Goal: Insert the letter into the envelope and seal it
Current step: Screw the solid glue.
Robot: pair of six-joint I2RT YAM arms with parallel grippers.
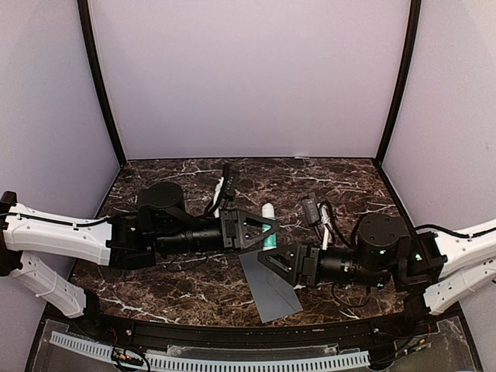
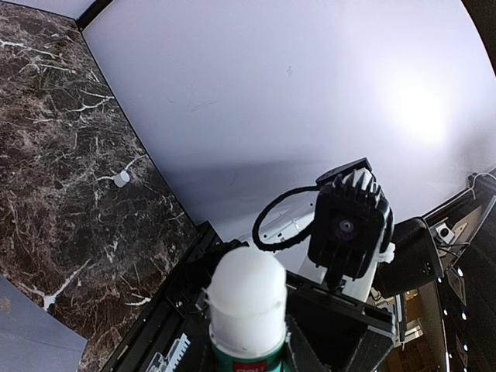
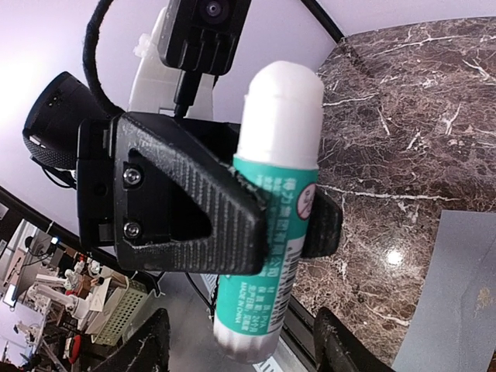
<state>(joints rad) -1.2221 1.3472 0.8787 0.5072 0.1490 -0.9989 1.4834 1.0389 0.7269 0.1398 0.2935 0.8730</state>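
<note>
Clamping one glue stick (image 3: 273,209): left pincer (image 1: 265,230); right pincer (image 1: 273,267) spread; one envelope (image 1: 275,298).

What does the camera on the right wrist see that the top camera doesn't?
Only the right wrist view shows the printed writing on the glue stick label and the ridges on the left gripper fingers. Only the top view shows the left arm and right arm reaching in from the sides, and most of the envelope lying flat. Both show the left gripper clamped on the green, white-capped glue stick, the grey envelope and the marble table.
</note>
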